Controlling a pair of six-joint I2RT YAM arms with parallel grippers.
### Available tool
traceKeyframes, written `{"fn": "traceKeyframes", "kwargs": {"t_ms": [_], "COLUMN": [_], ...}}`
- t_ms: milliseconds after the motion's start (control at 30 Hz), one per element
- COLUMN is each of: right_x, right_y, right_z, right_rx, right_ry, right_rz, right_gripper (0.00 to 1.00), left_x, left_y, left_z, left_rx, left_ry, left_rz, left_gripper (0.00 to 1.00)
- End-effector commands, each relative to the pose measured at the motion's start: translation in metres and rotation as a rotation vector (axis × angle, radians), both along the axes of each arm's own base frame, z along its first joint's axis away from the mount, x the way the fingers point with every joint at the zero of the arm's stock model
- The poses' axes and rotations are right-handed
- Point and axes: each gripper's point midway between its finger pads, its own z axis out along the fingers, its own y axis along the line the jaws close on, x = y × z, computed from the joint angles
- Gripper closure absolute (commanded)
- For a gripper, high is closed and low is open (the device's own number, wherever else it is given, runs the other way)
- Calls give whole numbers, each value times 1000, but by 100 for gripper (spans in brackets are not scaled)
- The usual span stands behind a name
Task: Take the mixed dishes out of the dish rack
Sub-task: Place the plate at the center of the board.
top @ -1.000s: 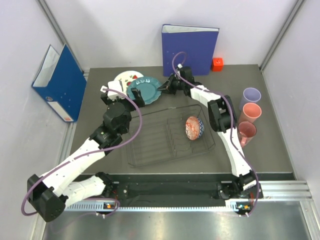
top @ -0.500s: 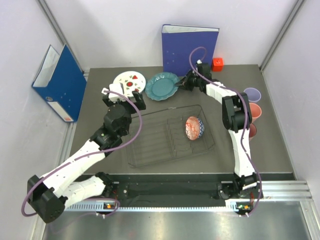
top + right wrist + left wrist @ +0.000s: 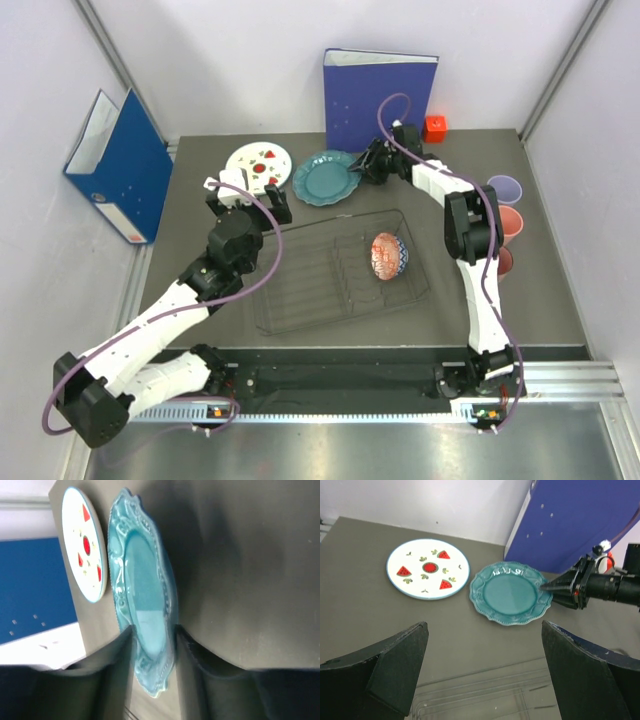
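The teal plate (image 3: 325,177) lies flat on the table behind the dish rack (image 3: 300,285), next to the white watermelon plate (image 3: 258,161). My right gripper (image 3: 367,166) is opening around the teal plate's right rim, one finger above and one below (image 3: 154,630). The patterned bowl (image 3: 388,256) stands on edge in the rack's right part. My left gripper (image 3: 247,200) is open and empty, hovering over the rack's far left edge (image 3: 495,690). The left wrist view shows both plates (image 3: 511,593) (image 3: 428,569). The lavender cup (image 3: 503,189) and two pink cups (image 3: 505,222) (image 3: 497,258) stand at the right.
A blue binder (image 3: 380,95) stands upright just behind the teal plate, and another (image 3: 120,165) leans at the far left. A small red cube (image 3: 433,128) sits beside the back binder. Walls close in the table on three sides.
My right gripper carried the teal plate rightward and back from near the left gripper and laid it flat beside the white plate. Over the last half second it barely moved. The left arm stayed put.
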Motion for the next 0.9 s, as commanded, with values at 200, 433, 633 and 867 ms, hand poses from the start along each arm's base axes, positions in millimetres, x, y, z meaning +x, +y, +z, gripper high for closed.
{"fn": "traceKeyframes", "kwargs": {"t_ms": [200, 433, 633, 867], "right_x": [5, -1, -26, -107], "right_y": [-17, -36, -57, -73], "right_z": [56, 115, 168, 222], "right_rx": [-8, -21, -71, -485], "right_ry": [-119, -207, -327, -495], "right_rz": [-13, -81, -144, -213], "right_gripper": [30, 18, 19, 23], "left_x": [-1, -3, -3, 0], "left_y": [-6, -1, -2, -34], "left_z": [-3, -5, -7, -8], "left_rx": [-7, 10, -6, -84], "left_ry": [37, 54, 98, 137], "left_rz": [-31, -11, -4, -121], "left_gripper": [1, 1, 1, 1]}}
